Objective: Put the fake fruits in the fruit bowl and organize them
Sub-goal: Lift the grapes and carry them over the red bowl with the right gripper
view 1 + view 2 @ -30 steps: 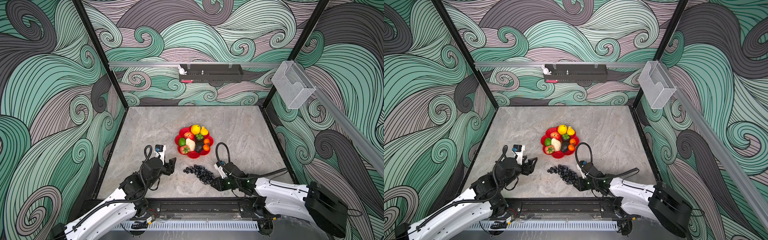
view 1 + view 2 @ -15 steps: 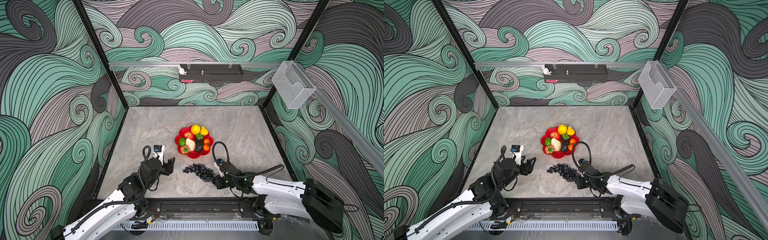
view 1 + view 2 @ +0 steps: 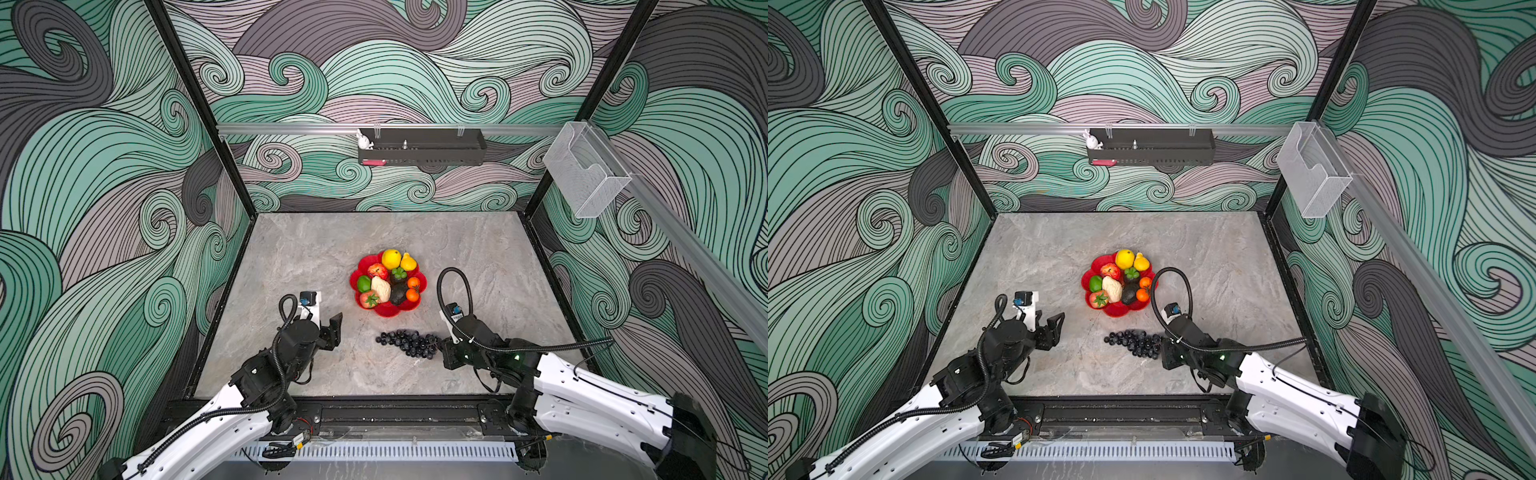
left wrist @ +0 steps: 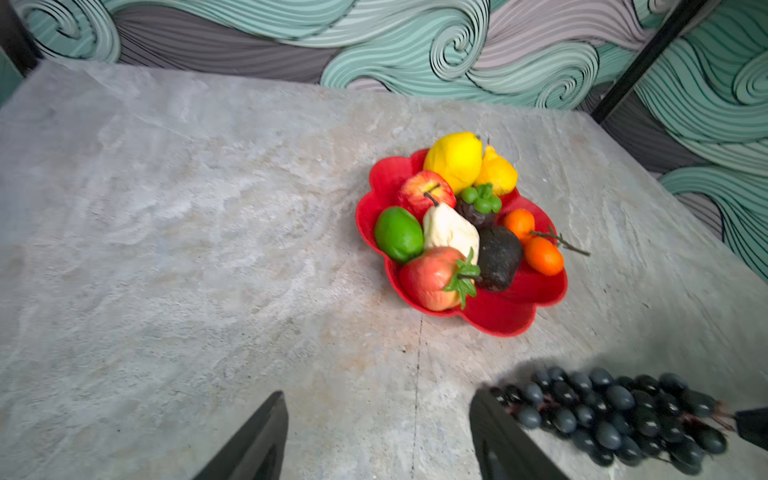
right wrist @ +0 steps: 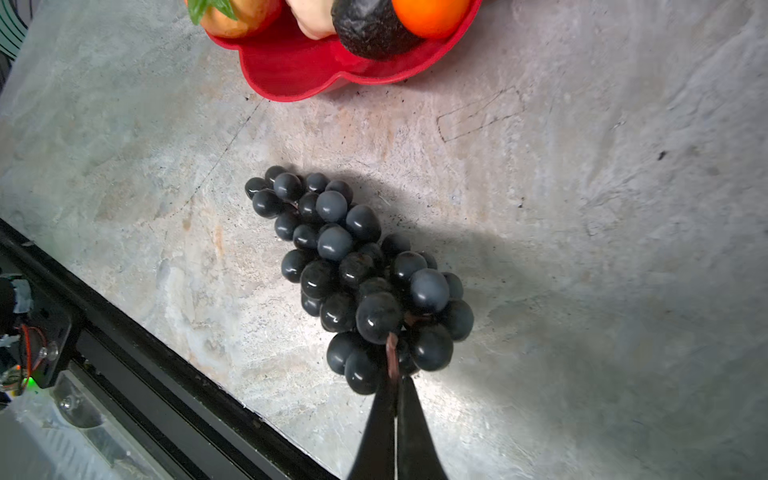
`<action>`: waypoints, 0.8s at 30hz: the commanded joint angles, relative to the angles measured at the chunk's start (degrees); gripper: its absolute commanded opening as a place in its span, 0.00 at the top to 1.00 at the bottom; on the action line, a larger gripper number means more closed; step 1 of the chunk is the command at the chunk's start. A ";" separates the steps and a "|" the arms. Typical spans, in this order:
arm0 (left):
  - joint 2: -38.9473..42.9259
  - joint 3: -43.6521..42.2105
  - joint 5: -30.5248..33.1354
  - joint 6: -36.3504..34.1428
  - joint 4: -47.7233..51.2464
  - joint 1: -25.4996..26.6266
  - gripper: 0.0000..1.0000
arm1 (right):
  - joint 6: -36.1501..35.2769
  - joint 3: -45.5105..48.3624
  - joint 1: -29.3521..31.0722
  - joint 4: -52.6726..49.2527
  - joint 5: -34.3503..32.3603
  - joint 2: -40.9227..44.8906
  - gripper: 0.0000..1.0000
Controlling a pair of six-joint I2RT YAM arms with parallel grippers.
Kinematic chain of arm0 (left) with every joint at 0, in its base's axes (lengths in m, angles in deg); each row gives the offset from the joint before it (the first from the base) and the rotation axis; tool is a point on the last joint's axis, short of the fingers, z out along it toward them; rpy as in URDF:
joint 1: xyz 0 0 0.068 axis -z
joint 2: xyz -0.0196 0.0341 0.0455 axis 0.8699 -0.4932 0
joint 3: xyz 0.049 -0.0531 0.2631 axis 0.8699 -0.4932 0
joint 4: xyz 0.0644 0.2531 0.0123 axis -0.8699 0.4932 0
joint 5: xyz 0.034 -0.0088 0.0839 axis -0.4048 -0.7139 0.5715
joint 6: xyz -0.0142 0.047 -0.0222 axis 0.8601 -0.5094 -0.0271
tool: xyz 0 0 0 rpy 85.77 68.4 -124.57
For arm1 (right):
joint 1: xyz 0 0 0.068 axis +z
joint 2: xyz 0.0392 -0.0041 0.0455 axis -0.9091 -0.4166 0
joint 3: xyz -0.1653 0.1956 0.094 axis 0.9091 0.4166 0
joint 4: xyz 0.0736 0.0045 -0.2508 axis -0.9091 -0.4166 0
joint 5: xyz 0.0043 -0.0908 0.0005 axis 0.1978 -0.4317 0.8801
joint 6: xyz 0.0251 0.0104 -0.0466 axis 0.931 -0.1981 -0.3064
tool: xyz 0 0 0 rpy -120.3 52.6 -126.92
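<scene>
The red fruit bowl [image 3: 386,309] [image 3: 1119,311] [image 4: 498,316] sits mid-table and holds several fake fruits: a lemon [image 3: 391,258], a yellow pear [image 3: 408,262], a red apple [image 4: 419,193], a lime [image 4: 398,233], a cream piece [image 4: 449,230], a dark avocado [image 4: 498,257] and two oranges. The dark grape bunch [image 3: 407,343] [image 3: 1136,343] [image 5: 353,270] is being lifted off the table in front of the bowl. My right gripper [image 5: 395,382] [image 3: 442,347] is shut on the bunch's stem. My left gripper [image 4: 378,399] [image 3: 324,320] stands open and empty, left of the bunch.
A black tray [image 3: 422,145] with a small white rabbit figure [image 3: 364,141] hangs on the back wall. A clear box [image 3: 586,174] hangs on the right wall. The black front rail [image 5: 124,332] runs close to the grapes.
My right gripper's jaws have closed onto the grape bunch's stem. The left gripper has barely shifted and stays open.
</scene>
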 commanded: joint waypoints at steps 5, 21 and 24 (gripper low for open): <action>6.18 -2.54 10.20 -2.22 3.05 -0.44 0.23 | -10.33 -11.15 -0.06 -8.70 -6.24 1.38 1.00; 11.62 -7.46 6.40 -7.63 -2.15 -0.52 0.17 | -21.19 -34.07 -1.08 -10.10 -4.26 -8.29 1.00; 11.07 -7.46 6.42 -7.46 -2.40 -0.48 0.15 | -22.18 -37.60 -1.22 -8.75 -3.14 -10.83 1.00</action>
